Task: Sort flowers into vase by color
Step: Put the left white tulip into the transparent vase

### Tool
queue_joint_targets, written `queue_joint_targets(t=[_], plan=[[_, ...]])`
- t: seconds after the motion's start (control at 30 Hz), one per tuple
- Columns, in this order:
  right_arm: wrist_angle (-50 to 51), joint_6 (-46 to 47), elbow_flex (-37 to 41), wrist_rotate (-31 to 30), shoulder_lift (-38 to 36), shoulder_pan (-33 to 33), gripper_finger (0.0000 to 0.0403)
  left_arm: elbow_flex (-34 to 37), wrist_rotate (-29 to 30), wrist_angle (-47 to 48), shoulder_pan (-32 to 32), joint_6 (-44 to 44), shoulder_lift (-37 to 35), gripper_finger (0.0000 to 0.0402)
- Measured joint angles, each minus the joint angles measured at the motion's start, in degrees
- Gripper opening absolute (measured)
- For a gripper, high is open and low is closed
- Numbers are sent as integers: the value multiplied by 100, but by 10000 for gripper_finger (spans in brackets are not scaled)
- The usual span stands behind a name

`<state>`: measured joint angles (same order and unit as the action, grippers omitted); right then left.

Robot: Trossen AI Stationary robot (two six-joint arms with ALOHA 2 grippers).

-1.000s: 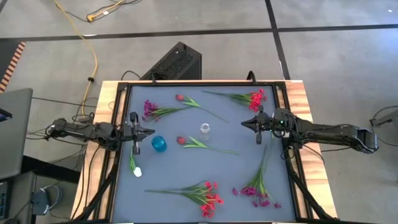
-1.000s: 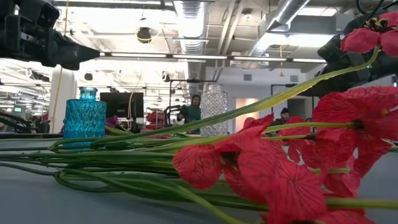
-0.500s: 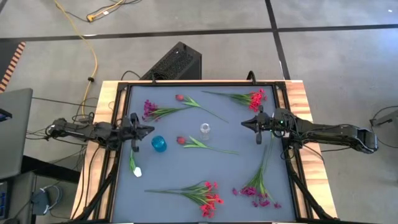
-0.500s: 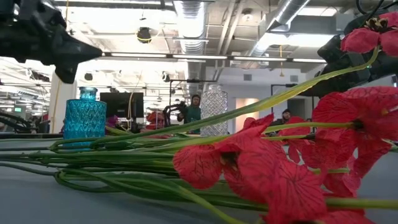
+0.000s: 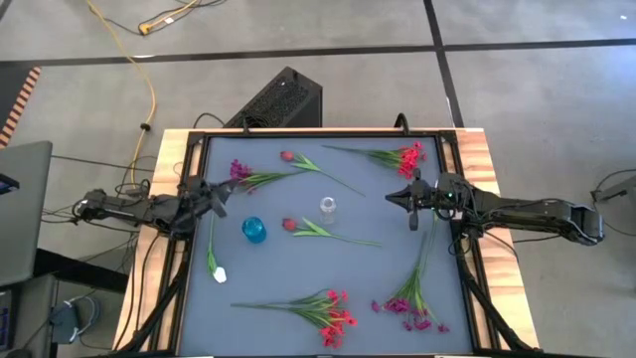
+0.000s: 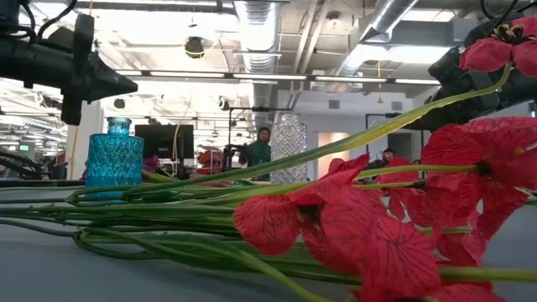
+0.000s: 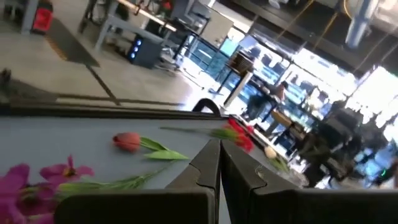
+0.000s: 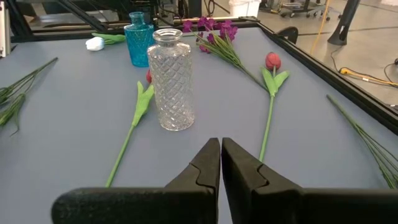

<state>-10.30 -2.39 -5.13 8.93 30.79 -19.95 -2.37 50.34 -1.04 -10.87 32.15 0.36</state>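
Flowers lie flat on the grey table: a magenta sprig (image 5: 243, 174), a tulip (image 5: 288, 156) and a red sprig (image 5: 407, 157) at the far side. A second tulip (image 5: 290, 226) lies in the middle and a white bud (image 5: 220, 275) at the left. Another red sprig (image 5: 333, 313) and another magenta sprig (image 5: 412, 308) lie near the front. A blue vase (image 5: 254, 230) and a clear vase (image 8: 173, 78) stand upright mid-table. My left gripper (image 5: 227, 191) hovers shut, left of the blue vase. My right gripper (image 5: 390, 199) hovers shut, right of the clear vase.
A raised black frame (image 5: 189, 249) runs round the table. The near red sprig (image 6: 352, 226) fills the front of the low view. People and furniture show in the room beyond the table.
My left gripper has rolled about its own axis and swung its tip toward the table's far edge, away from the blue vase. It has stayed shut. My right arm and all flowers have kept still.
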Motion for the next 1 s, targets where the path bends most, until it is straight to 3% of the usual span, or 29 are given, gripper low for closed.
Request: queue_joint_targets(t=[0.13,0.27,0.37,0.5,0.7,1.0], plan=[[-90,467,0,0,2,0,45,0,-640,-194,-2,-493,9,0],[-412,733,0,0,1,0,45,-8,-1325,-1286,-2,-1185,249,0],[-626,820,-22,0,0,-1,45,-97,-1402,-1801,-2,-1512,657,0],[-492,897,-233,0,0,-5,45,-612,-1339,-1519,-2,-1589,1513,0],[149,764,-679,0,0,-6,49,-2016,-1310,84,-2,-1783,2829,0],[1151,787,-1337,0,2,-4,69,-4502,-1027,3118,0,-1093,4255,21]])
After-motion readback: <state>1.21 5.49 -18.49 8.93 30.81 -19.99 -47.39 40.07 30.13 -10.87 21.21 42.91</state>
